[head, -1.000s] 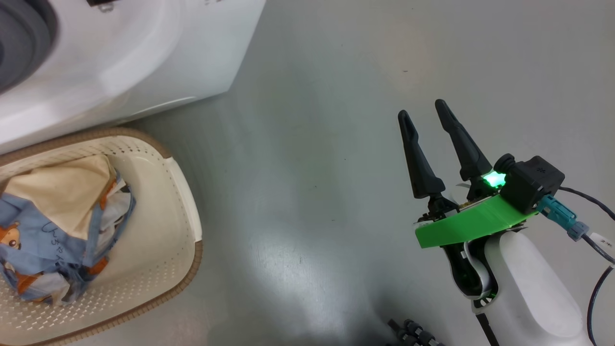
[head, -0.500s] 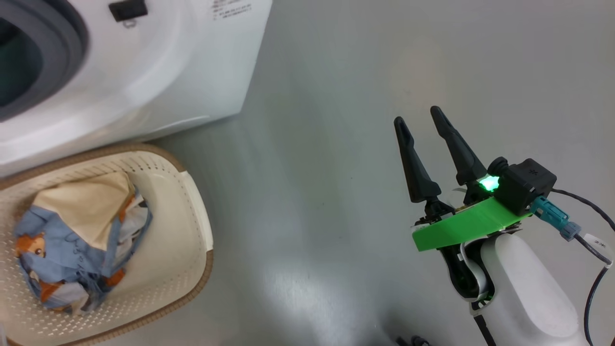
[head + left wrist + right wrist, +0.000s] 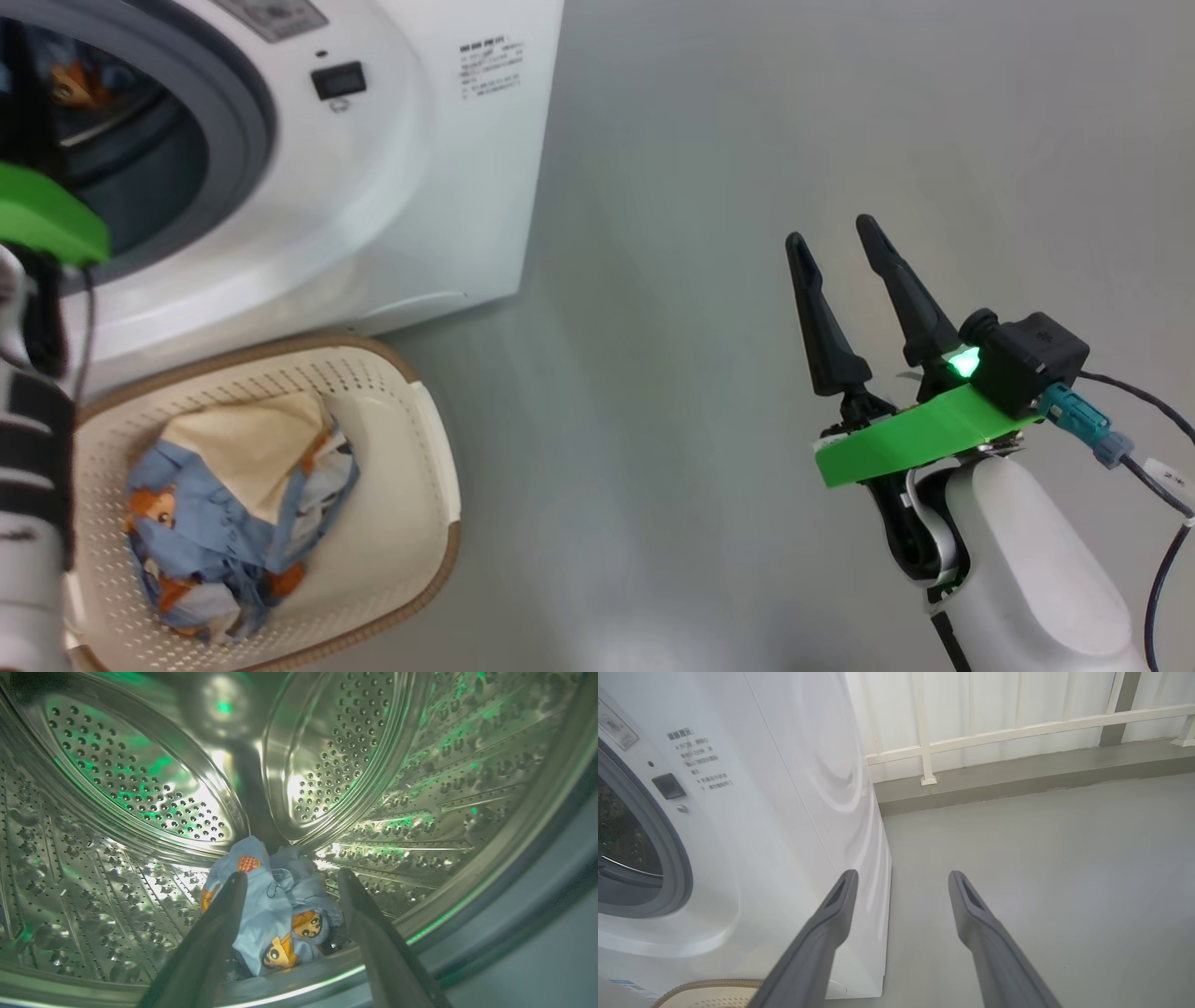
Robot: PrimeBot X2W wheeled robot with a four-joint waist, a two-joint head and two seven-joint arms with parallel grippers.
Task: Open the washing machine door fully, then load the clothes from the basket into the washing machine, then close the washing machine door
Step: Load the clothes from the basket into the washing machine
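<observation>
Laundry corner — white washing machine [image 3: 401, 187] at ten o'clock, basket [image 3: 434, 467] at eight, bare grey floor [image 3: 700, 233], white railing [image 3: 1017, 731].

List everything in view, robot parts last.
washer: one, white, upper left of head view
drum: one, steel, inside washer
cloth: one, blue with orange figures, on drum bottom
basket: one, cream with brown rim, on floor before washer
clothes: one pile, blue and cream, in basket
railing: one, white, along far wall
floor: one, grey, underneath all
left tool: one, dark, open, inside drum near cloth
right tool: one, dark, open, over floor at right
</observation>
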